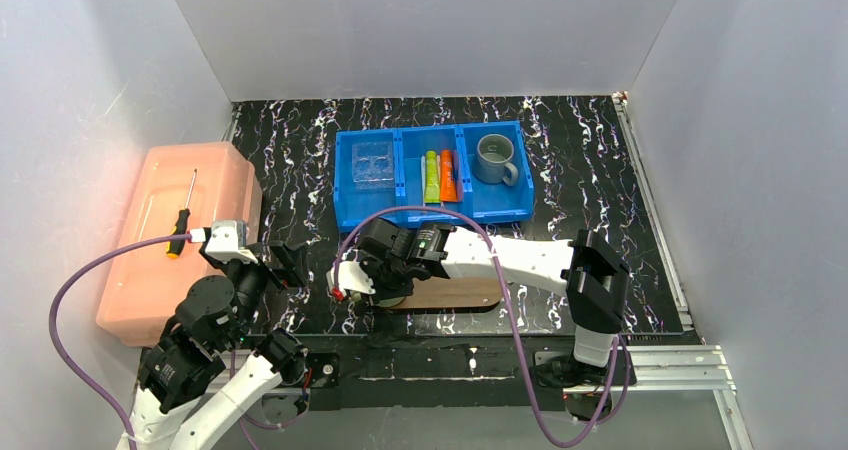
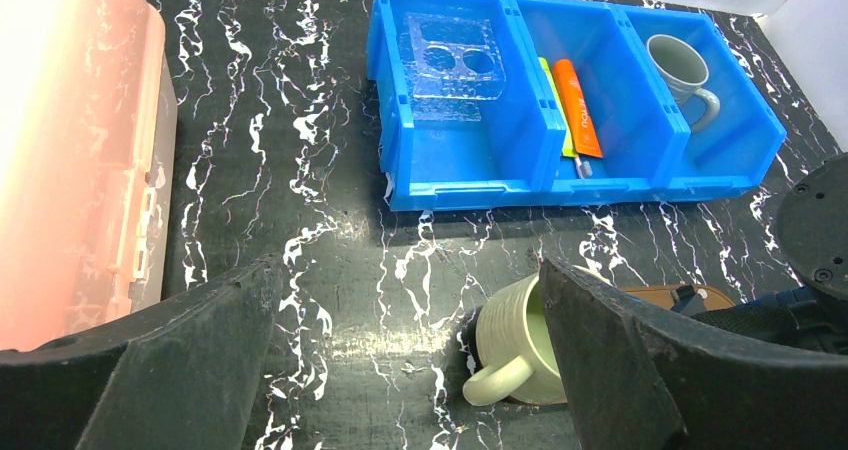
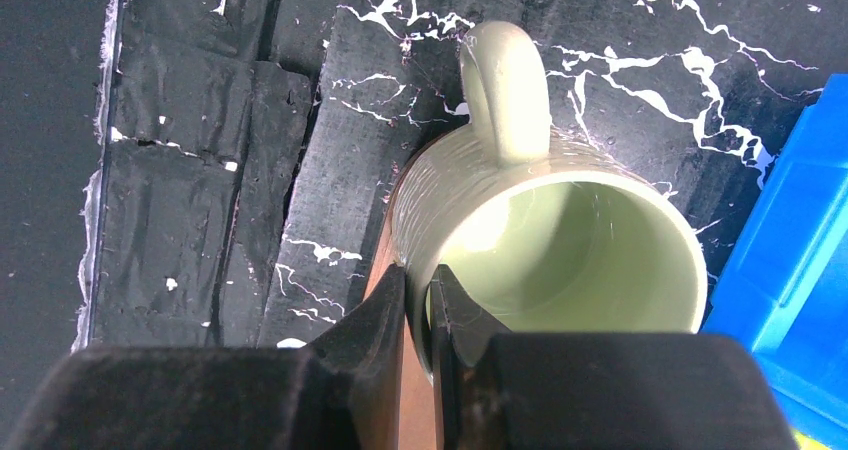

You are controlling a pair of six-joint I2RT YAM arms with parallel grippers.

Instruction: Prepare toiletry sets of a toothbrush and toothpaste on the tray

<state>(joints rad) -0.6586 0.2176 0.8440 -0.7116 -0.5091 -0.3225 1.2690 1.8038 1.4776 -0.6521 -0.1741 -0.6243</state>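
The right gripper (image 3: 418, 290) pinched the wall of the green mug (image 3: 560, 255) at the left end of the tray (image 1: 455, 294), while the left gripper (image 2: 405, 275) was spread wide, and the mug seemed best lowered level before release, with both tubes (image 1: 439, 176) lying in the middle compartment of the far bin (image 1: 400, 210).

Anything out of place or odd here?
A screwdriver lies on the pink storage box at the left, unrelated to toiletries. The pale green mug, pinched at its rim by the right gripper, looks tilted at the tray's left end.
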